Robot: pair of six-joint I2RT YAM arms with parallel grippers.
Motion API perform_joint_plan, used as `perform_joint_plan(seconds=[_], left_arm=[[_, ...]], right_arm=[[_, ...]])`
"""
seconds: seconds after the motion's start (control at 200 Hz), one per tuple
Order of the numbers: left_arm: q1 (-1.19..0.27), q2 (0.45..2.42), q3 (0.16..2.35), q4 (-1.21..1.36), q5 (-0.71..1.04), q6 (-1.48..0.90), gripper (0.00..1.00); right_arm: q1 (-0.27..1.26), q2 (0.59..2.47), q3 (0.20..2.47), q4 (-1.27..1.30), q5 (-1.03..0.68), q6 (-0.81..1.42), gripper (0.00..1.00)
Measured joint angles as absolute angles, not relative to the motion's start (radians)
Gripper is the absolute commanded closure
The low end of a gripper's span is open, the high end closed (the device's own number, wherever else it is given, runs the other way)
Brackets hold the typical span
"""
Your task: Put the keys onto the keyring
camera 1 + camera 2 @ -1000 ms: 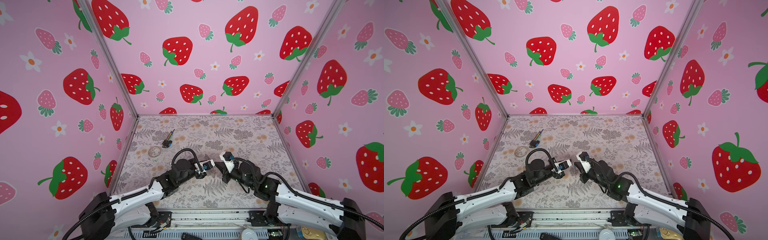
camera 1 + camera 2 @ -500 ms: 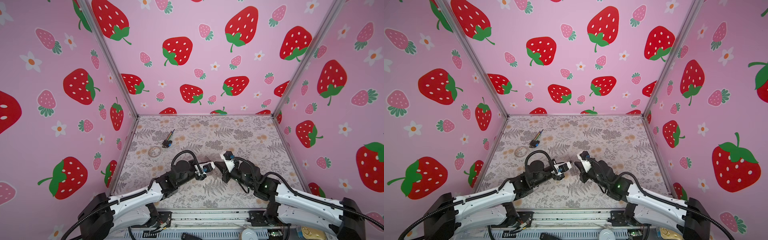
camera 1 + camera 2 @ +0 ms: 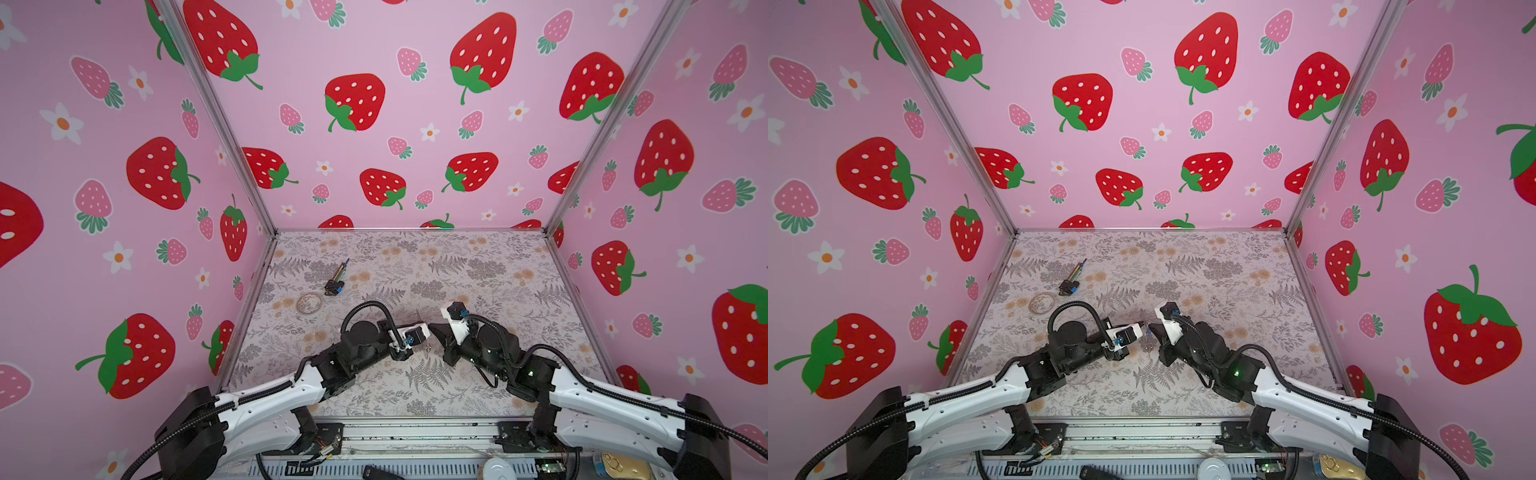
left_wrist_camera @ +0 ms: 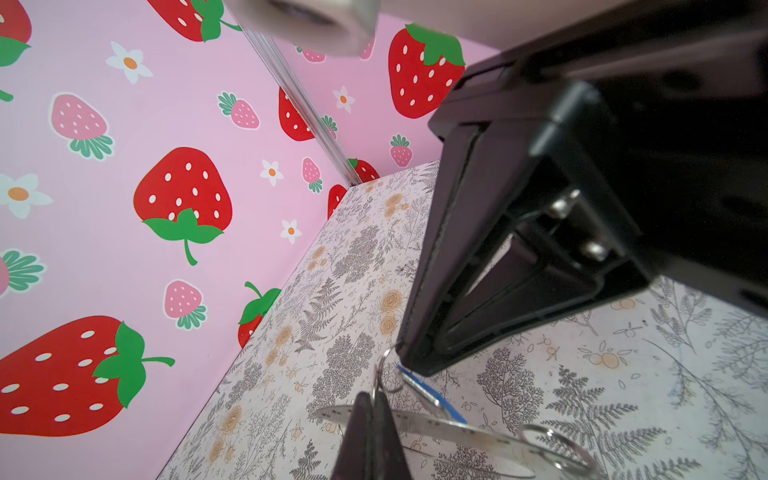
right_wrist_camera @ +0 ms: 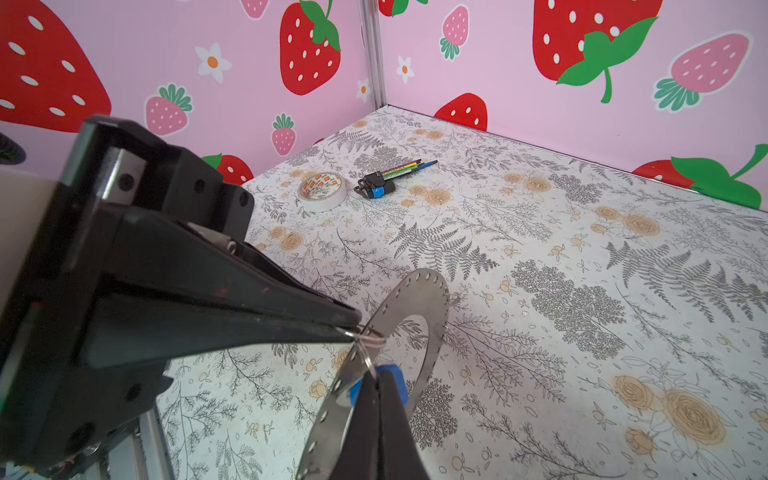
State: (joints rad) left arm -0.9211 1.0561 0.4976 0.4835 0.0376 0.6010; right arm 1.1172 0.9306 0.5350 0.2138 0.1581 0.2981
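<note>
Left gripper [image 5: 353, 327]: black fingers pressed together on the rim of the keyring [image 5: 419, 299], a large flat thin grey metal ring with small holes round its edge.

Right gripper [image 5: 376, 376]: fingers clamped on the keys [image 5: 394, 373], a small bright-blue plastic tag. Blue shows on either side of the fingertips; the metal key part is mostly hidden.

The two tips meet almost nose to nose at the same stretch of rim. A thin silver wire loop [image 5: 366, 340] sits between them, against the rim. Can't tell whether it passes through a hole. A second wire loop [image 5: 454, 298] hangs at the far rim.

The keyring is held off the flower-printed table [image 5: 561, 232], tilted on edge, over its front middle.

Blocking: in both top views the wrist cameras and fingers cover the joint. In the left wrist view the right gripper's black wedge hides much of the table, and the keys poke out just under its tip.

Further out: a white tape roll with orange-printed core [image 5: 322, 190] and a black-and-blue holder with coloured rods [image 5: 376, 187] lie just beside each other. They are on the table's left side near the pink strawberry-print wall [image 3: 124, 249], well apart from both grippers.
</note>
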Motion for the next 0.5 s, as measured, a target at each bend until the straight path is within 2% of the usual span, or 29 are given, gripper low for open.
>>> perform_joint_plan(seconds=[0.5], left_arm=[[-0.923, 1.033, 0.469, 0.497, 0.109, 0.606, 1.0]], right_arm=[[1.106, 0.876, 0.5, 0.194, 0.143, 0.343, 1.0]])
